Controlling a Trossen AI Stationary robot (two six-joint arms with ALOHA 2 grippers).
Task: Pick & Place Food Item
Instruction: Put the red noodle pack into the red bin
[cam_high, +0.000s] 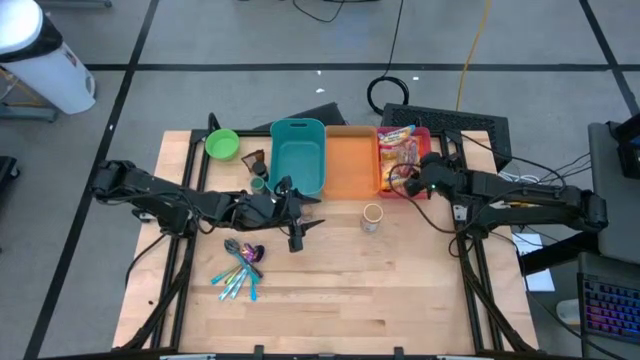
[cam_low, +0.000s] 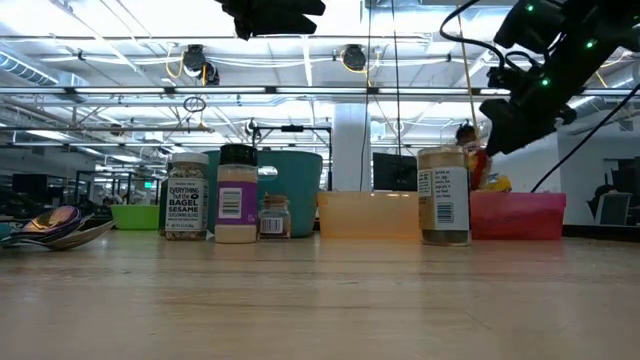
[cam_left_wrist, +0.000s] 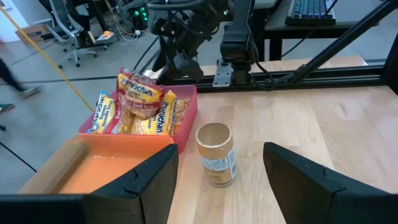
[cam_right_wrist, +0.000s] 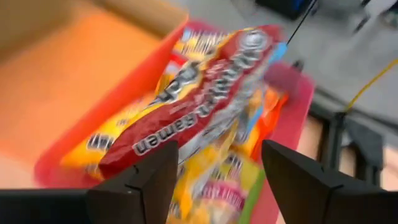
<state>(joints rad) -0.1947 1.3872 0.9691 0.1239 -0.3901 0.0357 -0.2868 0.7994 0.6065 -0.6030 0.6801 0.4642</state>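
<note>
Right gripper (cam_high: 408, 181): over the near edge of the red bin (cam_high: 421, 135), at the right end of the bin row. Fingers (cam_right_wrist: 140, 180) spread apart, a red-wrapped packet at them; the wrist view looks down past them onto the packets.
Ramen packets (cam_right_wrist: 199, 106): piled in the red bin, a red-wrapped one up in the air above yellow ones, tilted.
Left gripper (cam_high: 297, 215): above the table in front of the teal bin (cam_high: 298, 155), pointing toward the jar. Fingers (cam_left_wrist: 149, 180) apart, holding nothing.
Jar (cam_high: 372, 216): upright on the bare wood, just in front of the orange bin (cam_high: 350, 160), between the two grippers.
Bin row: teal, orange, red, side by side along the far side of the table (cam_high: 330, 300).
Green bowl (cam_high: 222, 144): left of the teal bin.
Spice jars (cam_low: 228, 195): three standing near the teal bin in the low view.
Spoons and other utensils: loose on the wood, near the left arm.
</note>
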